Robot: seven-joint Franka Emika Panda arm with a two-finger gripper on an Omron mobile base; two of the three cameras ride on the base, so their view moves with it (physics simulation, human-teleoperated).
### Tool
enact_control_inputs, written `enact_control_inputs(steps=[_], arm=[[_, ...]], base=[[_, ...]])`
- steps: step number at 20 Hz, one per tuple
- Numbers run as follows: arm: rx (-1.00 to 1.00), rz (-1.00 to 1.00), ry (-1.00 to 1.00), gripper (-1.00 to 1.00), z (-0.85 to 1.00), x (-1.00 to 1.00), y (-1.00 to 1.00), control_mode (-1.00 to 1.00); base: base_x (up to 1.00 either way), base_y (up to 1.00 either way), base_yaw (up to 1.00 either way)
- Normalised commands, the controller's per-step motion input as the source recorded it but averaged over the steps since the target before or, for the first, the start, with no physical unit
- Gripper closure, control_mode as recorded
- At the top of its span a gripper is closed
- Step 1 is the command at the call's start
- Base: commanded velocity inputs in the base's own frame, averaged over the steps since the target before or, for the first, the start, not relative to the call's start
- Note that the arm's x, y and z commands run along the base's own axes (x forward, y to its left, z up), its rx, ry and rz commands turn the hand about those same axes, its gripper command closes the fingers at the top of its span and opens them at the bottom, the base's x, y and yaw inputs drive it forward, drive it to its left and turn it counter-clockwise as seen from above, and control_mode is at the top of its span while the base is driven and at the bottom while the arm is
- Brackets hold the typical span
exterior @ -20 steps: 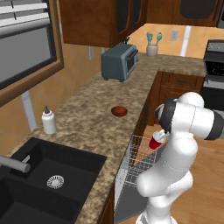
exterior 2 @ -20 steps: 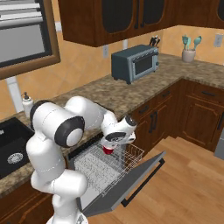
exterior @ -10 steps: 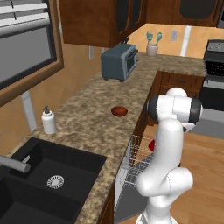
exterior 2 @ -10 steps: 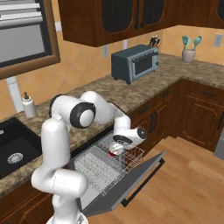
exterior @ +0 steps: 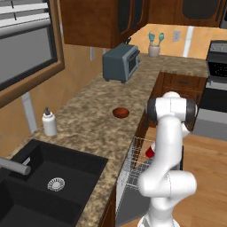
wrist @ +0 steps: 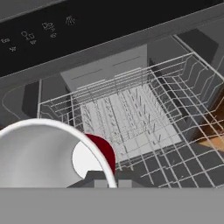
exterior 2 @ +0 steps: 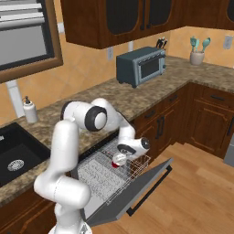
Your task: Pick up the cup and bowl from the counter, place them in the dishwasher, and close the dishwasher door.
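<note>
My gripper (exterior 2: 120, 158) is shut on the red cup (exterior 2: 117, 162), pinching its white rim, and holds it tilted just above the far part of the white wire rack (exterior 2: 98, 172) of the dishwasher. The cup (exterior: 150, 152) peeks out beside my forearm, and its white inside (wrist: 39, 157) and red wall sit close in the hand view, over the rack (wrist: 131, 113). The dishwasher door (exterior 2: 137, 194) is partly open, tilted up at a slant. On the counter (exterior: 84, 119) rests the dark reddish-brown bowl (exterior: 120, 112), apart from the gripper.
A white soap bottle (exterior: 49, 123) stands by the black sink (exterior: 48, 177). A grey toaster oven (exterior: 120, 62) sits farther along the counter, with a utensil holder (exterior 2: 197, 50) in the corner. The stove (exterior: 217, 88) is at the right. Wooden floor lies in front of the open door.
My arm has shifted slightly, lowering the cup a little over the rack. The bowl has stayed where it was.
</note>
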Motion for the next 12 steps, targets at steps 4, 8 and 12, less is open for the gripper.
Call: enact_control_inputs(steps=[4,8,12], arm=[[0.0,0.02,0.01,1.0,-0.42,0.34,0.16,-1.0],[0.0,0.03,0.0,1.0,-0.45,0.29,0.21,-1.0],[0.0,0.02,0.02,1.0,-0.55,0.25,0.05,-1.0]], base=[[0.0,0.0,0.0],[0.0,0.0,0.0],[0.0,0.0,0.0]])
